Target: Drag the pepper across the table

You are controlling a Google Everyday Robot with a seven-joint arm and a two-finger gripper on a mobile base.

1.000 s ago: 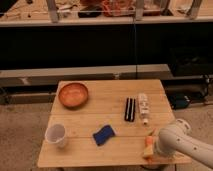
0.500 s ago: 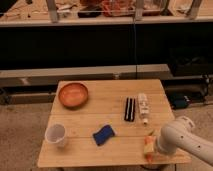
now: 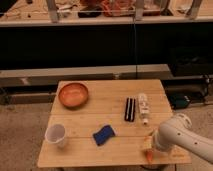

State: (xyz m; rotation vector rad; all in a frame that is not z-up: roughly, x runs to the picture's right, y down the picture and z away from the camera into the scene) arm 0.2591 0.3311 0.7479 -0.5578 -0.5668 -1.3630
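The pepper (image 3: 148,146) is a slim orange vegetable lying near the front right edge of the light wooden table (image 3: 115,107). My gripper (image 3: 153,148) is at the end of the white arm (image 3: 176,134), which reaches in from the lower right. The gripper is right at the pepper and covers part of it. Whether it touches or holds the pepper does not show.
An orange-brown bowl (image 3: 73,94) sits at the back left and a white cup (image 3: 55,135) at the front left. A blue sponge (image 3: 103,134) lies at front centre. A black object (image 3: 130,109) and a white bottle (image 3: 144,107) lie on the right. Dark shelving stands behind the table.
The arm has shifted only slightly at the front right corner. The pepper stays in about the same place by the front edge.
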